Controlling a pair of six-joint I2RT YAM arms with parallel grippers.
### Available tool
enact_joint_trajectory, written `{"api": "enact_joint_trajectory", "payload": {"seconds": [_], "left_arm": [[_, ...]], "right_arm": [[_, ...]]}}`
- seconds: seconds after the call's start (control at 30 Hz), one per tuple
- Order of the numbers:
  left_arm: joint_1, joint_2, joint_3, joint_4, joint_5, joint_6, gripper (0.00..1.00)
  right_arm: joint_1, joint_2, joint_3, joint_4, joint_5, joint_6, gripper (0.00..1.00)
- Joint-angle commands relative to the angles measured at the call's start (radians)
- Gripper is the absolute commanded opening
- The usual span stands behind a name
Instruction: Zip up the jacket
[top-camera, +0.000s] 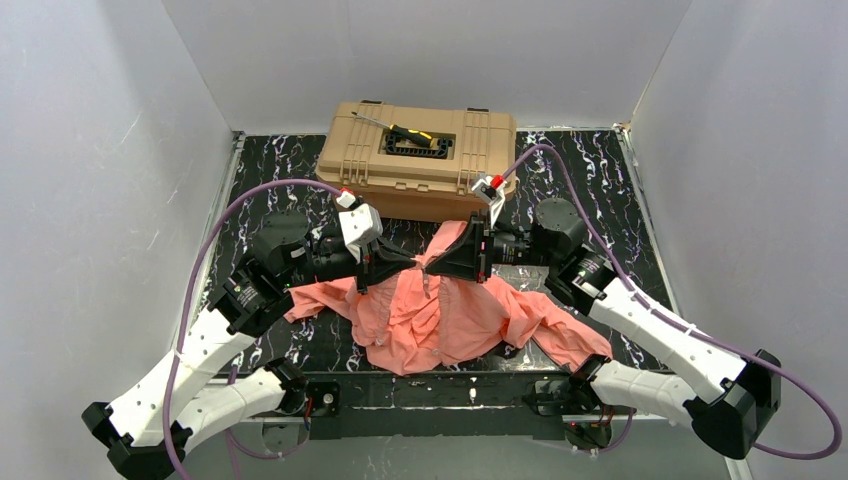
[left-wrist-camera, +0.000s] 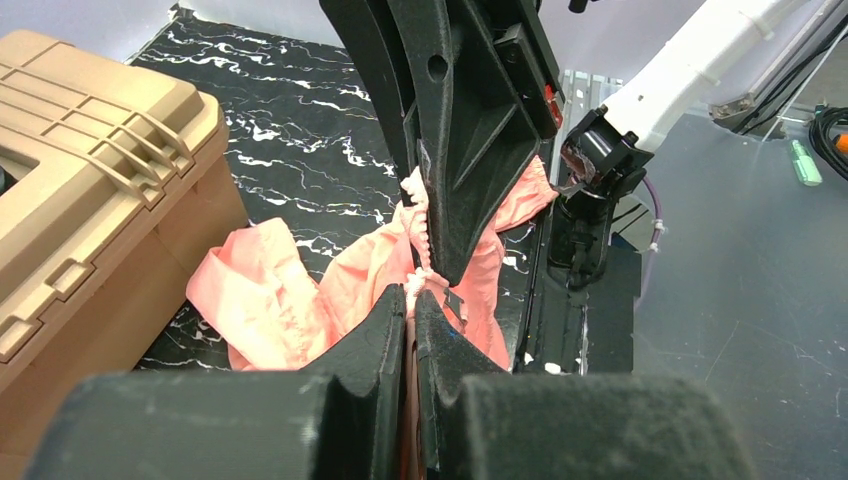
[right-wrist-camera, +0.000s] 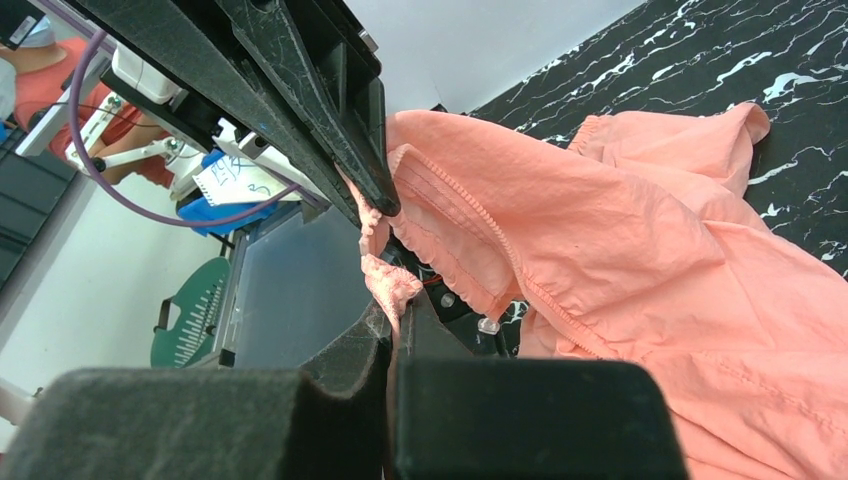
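The salmon-pink jacket (top-camera: 440, 325) lies crumpled on the black marbled table (top-camera: 600, 170), sleeves spread left and right. Above its middle my two grippers meet tip to tip. My left gripper (top-camera: 412, 258) is shut on a strip of the jacket's front edge, with pink fabric (left-wrist-camera: 412, 283) showing between its fingers (left-wrist-camera: 380, 335). My right gripper (top-camera: 433, 266) is shut on the bunched zipper edge (right-wrist-camera: 385, 280) just opposite. That edge is lifted off the table between them. In the left wrist view the right gripper (left-wrist-camera: 445, 272) points down at my left fingertips. The zipper slider is hidden.
A tan toolbox (top-camera: 420, 150) stands at the back of the table, just behind the grippers, with a black and yellow tool (top-camera: 418, 140) in its lid. White walls close in the left, right and back. The arm bases sit along the near edge.
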Motion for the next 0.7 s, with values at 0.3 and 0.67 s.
{"api": "enact_joint_trajectory", "payload": {"seconds": [0.3, 0.67], "left_arm": [[0.003, -0.005, 0.025, -0.001, 0.041, 0.007, 0.00], [0.003, -0.001, 0.028, -0.001, 0.052, 0.006, 0.00]], "right_arm": [[-0.003, -0.034, 0.040, 0.043, 0.003, -0.001, 0.01], [-0.004, -0.040, 0.048, 0.051, 0.008, -0.002, 0.01]]}}
